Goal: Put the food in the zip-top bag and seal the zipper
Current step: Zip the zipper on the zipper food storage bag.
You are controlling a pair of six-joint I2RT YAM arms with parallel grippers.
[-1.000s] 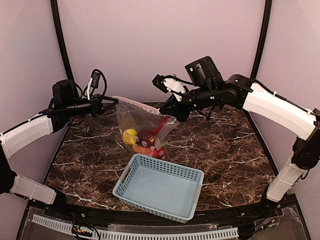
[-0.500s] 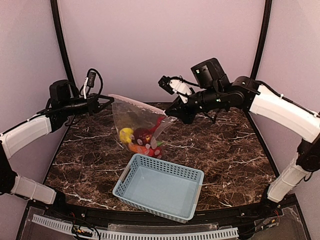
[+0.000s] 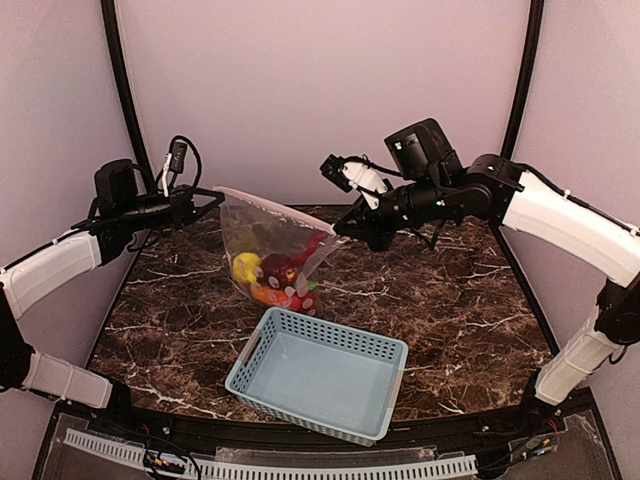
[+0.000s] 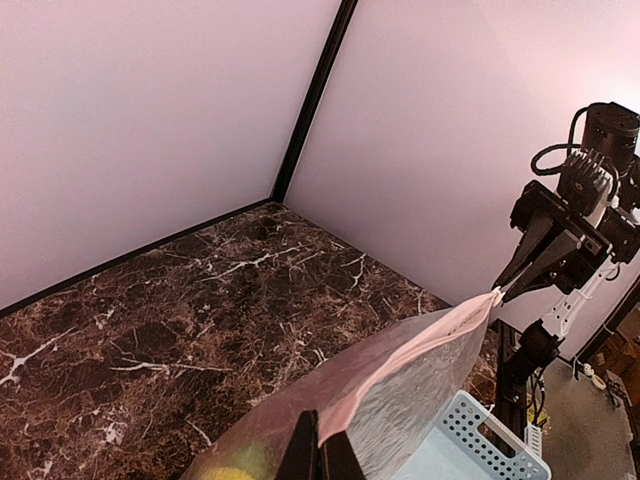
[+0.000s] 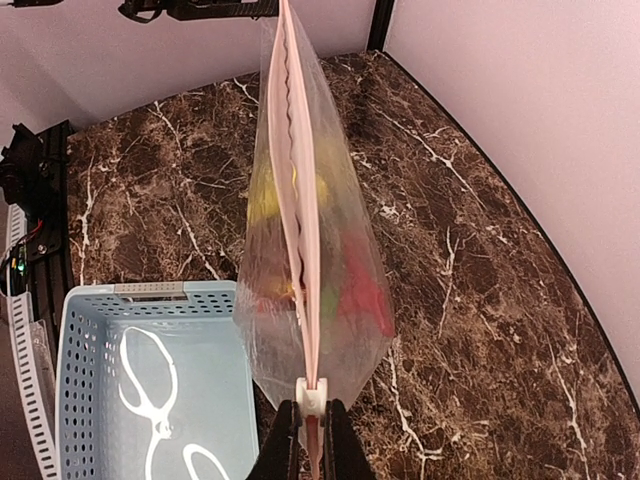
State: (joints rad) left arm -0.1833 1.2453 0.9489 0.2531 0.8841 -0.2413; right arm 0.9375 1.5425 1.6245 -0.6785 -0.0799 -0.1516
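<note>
The zip-top bag (image 3: 262, 232) hangs stretched above the table between both grippers. Inside it lies the food: a yellow piece (image 3: 243, 266), a dark red piece (image 3: 281, 270), an orange piece (image 3: 267, 295) and red pieces, blurred through the plastic in the right wrist view (image 5: 350, 290). My left gripper (image 3: 214, 193) is shut on the bag's left mouth corner (image 4: 322, 452). My right gripper (image 3: 345, 231) is shut at the zipper's right end, its fingers flanking the white slider tab (image 5: 312, 394). The pink zipper (image 5: 300, 200) runs taut between them, also shown in the left wrist view (image 4: 430, 345).
The light blue lattice basket (image 3: 380, 344) stands at the near middle of the marble table, just in front of and below the bag, with no food in it. It also shows in the right wrist view (image 5: 130, 292). Black frame posts stand at the back corners.
My left gripper has drawn back to the left and my right arm has shifted slightly right. The bag and the food in it have moved left, and the mouth is pulled tauter.
</note>
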